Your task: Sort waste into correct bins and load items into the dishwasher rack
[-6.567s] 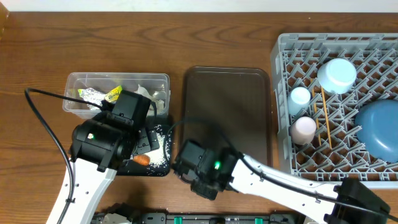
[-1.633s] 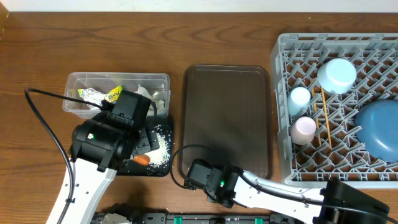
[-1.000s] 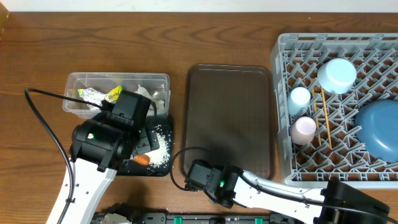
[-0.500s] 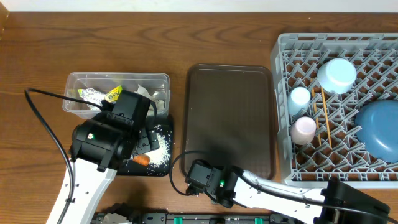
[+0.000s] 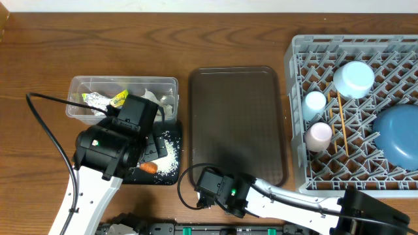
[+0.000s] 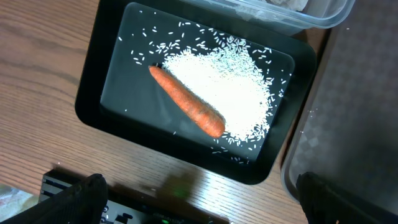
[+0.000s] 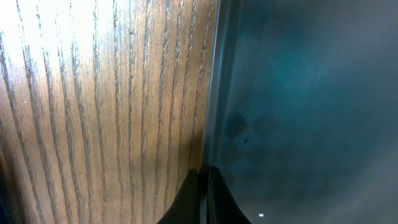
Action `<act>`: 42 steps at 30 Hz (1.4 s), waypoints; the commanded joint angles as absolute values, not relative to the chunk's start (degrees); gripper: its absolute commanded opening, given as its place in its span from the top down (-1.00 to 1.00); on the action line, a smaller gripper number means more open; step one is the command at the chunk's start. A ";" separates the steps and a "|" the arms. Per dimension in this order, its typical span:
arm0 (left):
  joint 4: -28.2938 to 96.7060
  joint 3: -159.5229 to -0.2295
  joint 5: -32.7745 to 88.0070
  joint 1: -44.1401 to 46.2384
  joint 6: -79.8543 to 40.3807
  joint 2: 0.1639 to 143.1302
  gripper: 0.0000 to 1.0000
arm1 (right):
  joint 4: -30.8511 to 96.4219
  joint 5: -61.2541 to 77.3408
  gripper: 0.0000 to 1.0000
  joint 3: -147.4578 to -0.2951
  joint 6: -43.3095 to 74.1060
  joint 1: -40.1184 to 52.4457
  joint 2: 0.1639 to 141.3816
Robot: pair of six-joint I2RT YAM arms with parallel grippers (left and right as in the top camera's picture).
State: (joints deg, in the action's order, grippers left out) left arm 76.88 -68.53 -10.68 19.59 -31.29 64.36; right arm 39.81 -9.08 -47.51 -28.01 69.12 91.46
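An orange carrot (image 6: 186, 110) and white rice scraps (image 6: 233, 93) lie in the black tray (image 6: 121, 93). My left gripper (image 6: 202, 202) hangs open above that tray's near edge, holding nothing. The clear tub (image 5: 124, 98) behind it holds tissues and the foil wrapper (image 5: 108, 99). The grey rack (image 5: 392, 49) on the right carries the blue plate (image 5: 398, 134), the overturned bowl (image 5: 354, 78), the light blue cup (image 5: 315, 102), the pink cup (image 5: 319, 136) and the chopsticks (image 5: 339, 121). My right gripper (image 7: 205, 180) is shut on the rim of the brown serving tray (image 5: 236, 124) at its near left corner.
The brown serving tray lies between the black tray and the rack, close to both. The clear tub (image 6: 298, 9) overlaps the black tray's far edge. My left arm's cable (image 5: 46, 124) loops over the table at the left.
The brown serving tray has slid a little to the left, toward the black tray, with my right gripper shut on its corner. The left arm has not moved.
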 commanded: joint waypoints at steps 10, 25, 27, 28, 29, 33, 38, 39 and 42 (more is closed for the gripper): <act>77.10 -68.45 -10.96 19.31 -31.11 64.36 -1.00 | 39.79 -5.74 0.92 -46.72 -28.47 69.08 92.05; 77.10 -68.45 -10.96 19.31 -31.11 64.36 -1.00 | 39.77 -5.54 0.98 -46.72 -14.81 69.06 92.05; 77.10 -68.45 -10.96 19.31 -31.11 64.36 -1.00 | 39.86 -5.56 0.98 -46.72 -14.09 69.06 92.05; 77.10 -68.45 -10.96 19.31 -31.11 64.36 -1.00 | 39.86 -5.54 0.98 -46.72 -13.69 69.01 92.05; 77.10 -68.45 -10.96 19.31 -31.11 64.36 -0.99 | 39.88 -5.54 0.97 -46.72 -13.69 69.01 92.05; 77.10 -68.45 -10.96 19.31 -31.11 64.36 -1.00 | 40.05 -5.56 0.98 -46.72 -12.71 69.01 92.05; 77.10 -68.45 -10.96 19.31 -31.11 64.36 -1.00 | 40.53 -5.54 0.98 -46.72 -11.16 69.01 92.05; 77.10 -68.45 -10.96 19.31 -31.11 64.36 -1.00 | 40.60 -5.56 0.98 -46.72 -11.18 69.01 92.05; 77.10 -68.45 -10.96 19.31 -31.11 64.36 -1.00 | 40.66 -5.56 0.98 -46.72 -11.22 69.01 92.05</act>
State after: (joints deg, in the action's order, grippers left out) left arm 76.88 -68.53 -10.68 19.59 -31.29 64.36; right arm 39.92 -7.99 -47.53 -14.87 69.12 91.44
